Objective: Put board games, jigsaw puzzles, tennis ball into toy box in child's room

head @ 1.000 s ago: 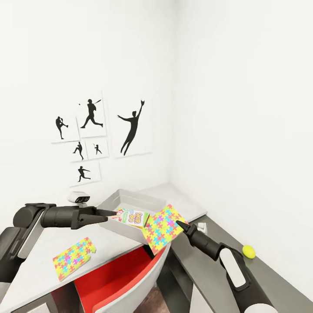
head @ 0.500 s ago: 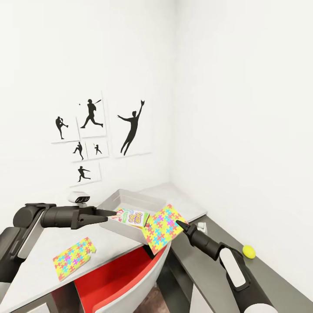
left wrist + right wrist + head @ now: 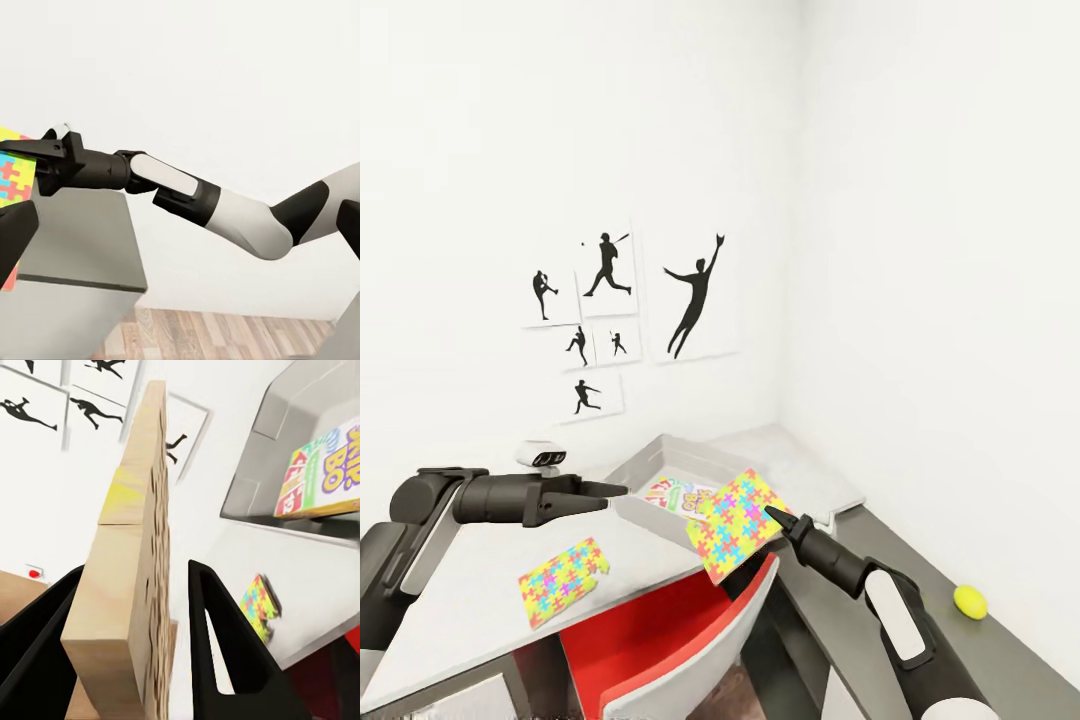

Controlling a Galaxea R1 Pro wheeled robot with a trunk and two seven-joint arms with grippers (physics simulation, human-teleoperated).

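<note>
From the head view, the right gripper (image 3: 768, 513) clamps a jigsaw puzzle (image 3: 735, 522) just beside the toy box (image 3: 660, 462), where a board game (image 3: 678, 496) lies. The left gripper (image 3: 622, 490) hovers nearby; its jaws are apart and empty.

The right wrist view shows the puzzle's edge (image 3: 135, 570) between the fingers (image 3: 217, 637). Next, I judge, it must be carried over the rim and released.

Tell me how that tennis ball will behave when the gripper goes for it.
The tennis ball is round and sits loose on the dark table wing, so a nudge would probably roll it. It looks small and light, likely easy to lift. Its curve may slip from narrow fingers.
</note>
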